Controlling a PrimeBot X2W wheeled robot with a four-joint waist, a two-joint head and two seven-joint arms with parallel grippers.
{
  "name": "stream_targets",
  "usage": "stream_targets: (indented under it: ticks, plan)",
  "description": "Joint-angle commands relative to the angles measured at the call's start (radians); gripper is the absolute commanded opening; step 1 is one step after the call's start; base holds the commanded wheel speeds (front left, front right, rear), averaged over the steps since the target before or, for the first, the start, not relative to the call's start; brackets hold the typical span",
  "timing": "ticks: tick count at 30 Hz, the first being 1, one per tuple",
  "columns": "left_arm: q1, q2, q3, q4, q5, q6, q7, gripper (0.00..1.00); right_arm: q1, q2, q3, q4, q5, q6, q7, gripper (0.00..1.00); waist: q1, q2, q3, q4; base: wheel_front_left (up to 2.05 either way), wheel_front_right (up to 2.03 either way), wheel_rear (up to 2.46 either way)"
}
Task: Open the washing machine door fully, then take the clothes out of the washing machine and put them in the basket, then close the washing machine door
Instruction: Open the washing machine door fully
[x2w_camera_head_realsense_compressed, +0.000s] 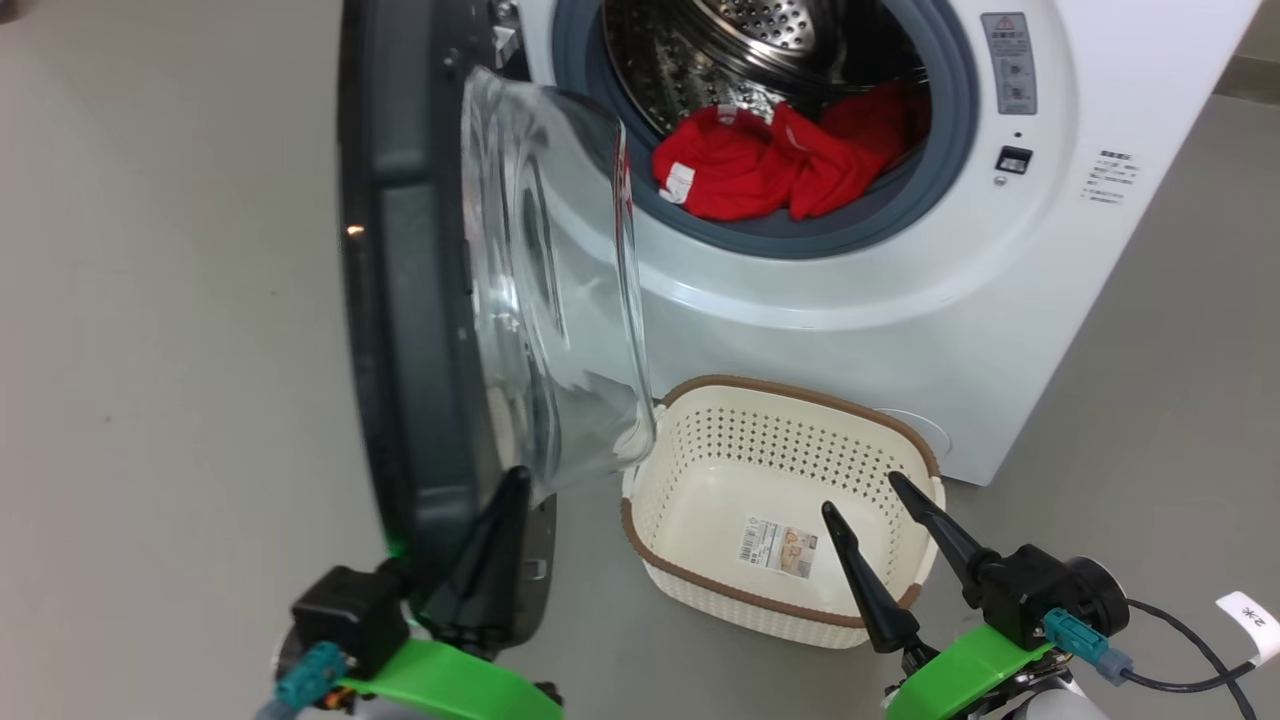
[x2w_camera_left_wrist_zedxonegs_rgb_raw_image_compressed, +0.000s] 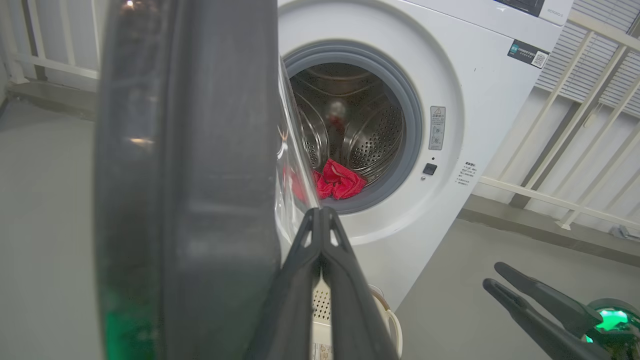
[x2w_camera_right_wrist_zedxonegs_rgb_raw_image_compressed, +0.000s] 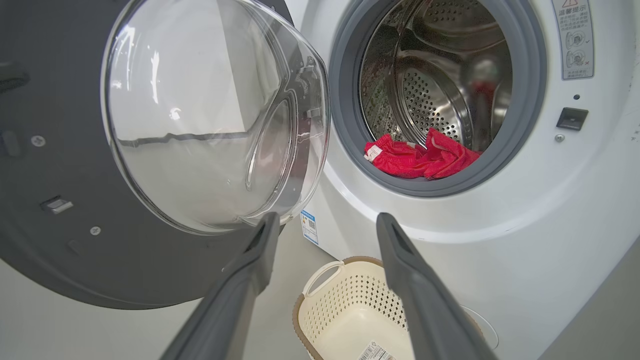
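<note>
The white washing machine (x2w_camera_head_realsense_compressed: 900, 300) stands with its door (x2w_camera_head_realsense_compressed: 400, 300) swung out, edge-on to the head view, the glass bowl facing the drum. Red clothes (x2w_camera_head_realsense_compressed: 780, 160) lie at the front of the steel drum, over the grey gasket. The cream basket (x2w_camera_head_realsense_compressed: 700, 450) sits on the floor below the opening with nothing but its label inside. My left gripper (x2w_camera_head_realsense_compressed: 517, 482) is shut with nothing in it, close against the door's inner face under the glass; touch unclear. My right gripper (x2w_camera_head_realsense_compressed: 862, 495) is open over the basket's near right corner. Its wrist view has the clothes (x2w_camera_right_wrist_zedxonegs_rgb_raw_image_compressed: 420, 157) ahead, above the right finger's tip.
Grey floor surrounds the machine on both sides. A white railing (x2w_camera_left_wrist_zedxonegs_rgb_raw_image_compressed: 575, 125) runs behind the machine in the left wrist view. A black cable with a white tag (x2w_camera_head_realsense_compressed: 1250, 620) trails from my right wrist. The open door blocks the space left of the drum.
</note>
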Motion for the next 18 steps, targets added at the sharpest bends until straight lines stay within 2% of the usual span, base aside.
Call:
stream_targets:
  ticks: [1, 12, 18]
  plan:
    - [-0.008, 0.031, 0.065, -0.018, -0.005, 0.024, 0.004, 0.00, -0.030, -0.004, 0.022, -0.020, 0.004, 0.003, -0.009, 1.00, 0.0000, 0.0000, 0.002, 0.012, 0.00, 0.00, 0.00]
    - [0.016, 0.093, 0.184, -0.032, -0.025, 0.094, 0.002, 0.00, -0.033, -0.007, 0.045, -0.014, 0.012, 0.003, -0.009, 1.00, 0.0000, 0.0000, 0.007, 0.044, 0.00, 0.00, 0.00]
    - [0.029, 0.106, 0.226, -0.025, -0.035, 0.123, -0.004, 0.00, -0.035, -0.011, 0.059, -0.012, 0.013, 0.003, -0.009, 1.00, 0.0000, 0.0000, 0.012, 0.042, 0.00, 0.00, 0.00]
